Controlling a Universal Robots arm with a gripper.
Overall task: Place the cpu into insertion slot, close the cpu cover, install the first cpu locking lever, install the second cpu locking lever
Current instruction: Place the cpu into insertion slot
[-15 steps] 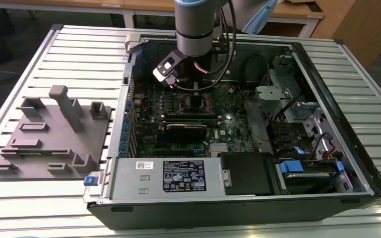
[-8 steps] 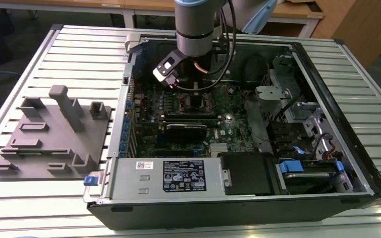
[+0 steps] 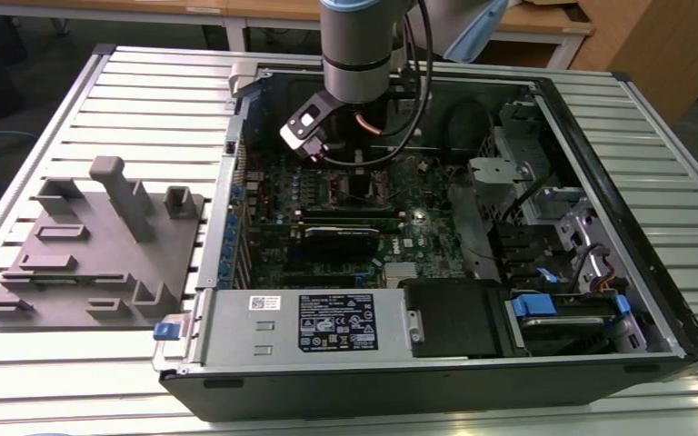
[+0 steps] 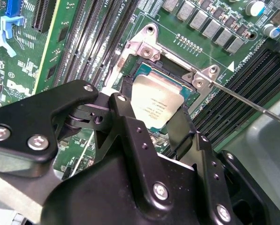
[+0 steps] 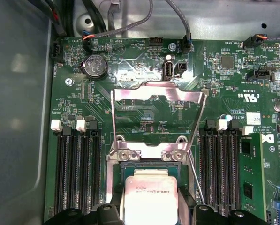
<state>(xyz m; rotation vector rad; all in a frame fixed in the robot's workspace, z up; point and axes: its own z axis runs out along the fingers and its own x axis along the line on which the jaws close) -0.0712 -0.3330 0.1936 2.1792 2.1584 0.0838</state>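
You are watching the grey robot arm (image 3: pixel 359 54) reaching down into the open black computer case (image 3: pixel 676 304), which is lying on the slatted metal table (image 3: pixel 143 100). Your black two-fingered gripper (image 4: pixel 154 117) is clamping the cpu (image 4: pixel 156 105), a small flat square chip with a dull silver-grey top, with its fingers (image 4: pixel 123 110) pressing on two opposite edges. In both wrist views the chip is sitting directly over the insertion slot (image 5: pixel 149 166), the small square socket with a silvery rim on the green motherboard (image 5: pixel 130 61). You cannot tell whether it is fully seated. The cpu cover (image 5: pixel 157 96), a thin silvery frame plate with a large window, is standing open beyond the slot. A thin silvery wire locking lever (image 5: pixel 194 180) is slanting away from the slot's corner. A grey moulded fixture (image 3: pixel 94 263) is resting on the table at the exterior view's left.
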